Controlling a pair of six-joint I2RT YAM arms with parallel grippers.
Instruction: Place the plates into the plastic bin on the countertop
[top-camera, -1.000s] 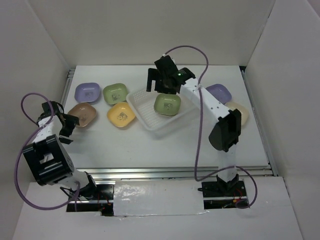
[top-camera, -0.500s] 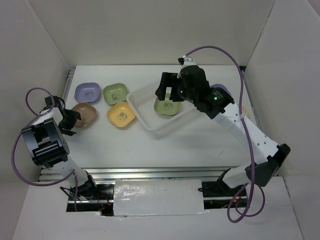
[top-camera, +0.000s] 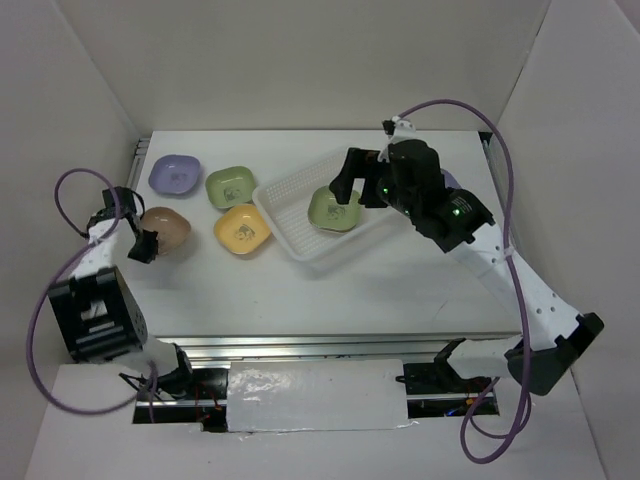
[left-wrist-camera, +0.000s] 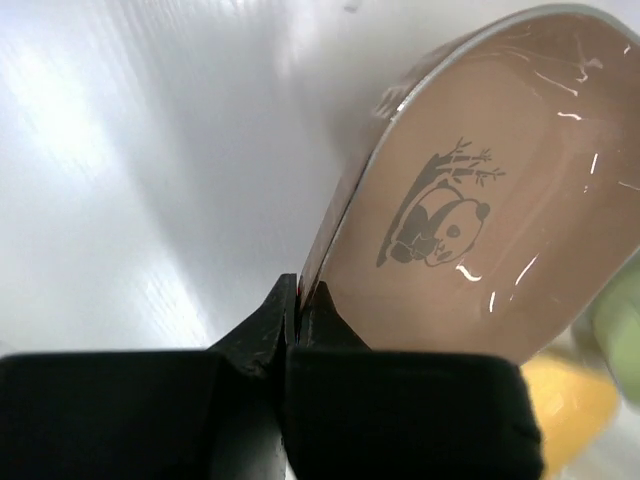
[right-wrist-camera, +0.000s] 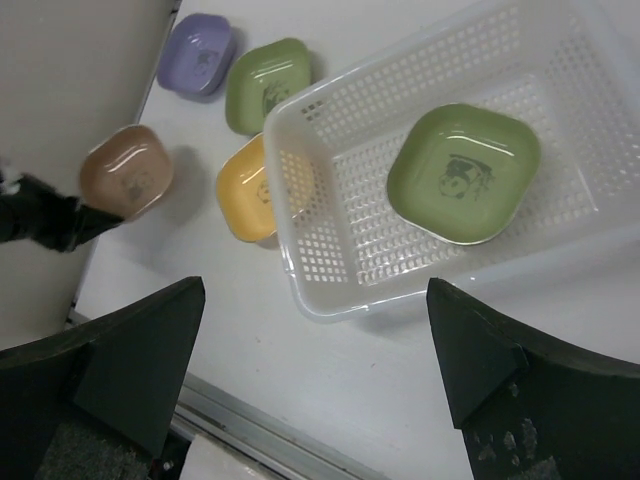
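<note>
1. The brown rounded-square shallow plate (left-wrist-camera: 480, 230) is at the far left of the white bench (top-camera: 300, 290), its rim pinched by the left tool (left-wrist-camera: 292, 300).
2. The translucent white perforated plastic bin (top-camera: 290, 238) lies well to its right, so the carry goes rightward.
3. The right tool (top-camera: 355, 185) hangs wide over the bin, holding nothing.

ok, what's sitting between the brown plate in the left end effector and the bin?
Just the yellow plate, flat on the countertop beside the bin; the gripped brown plate is further left. Shows in top external and right wrist views.
</note>
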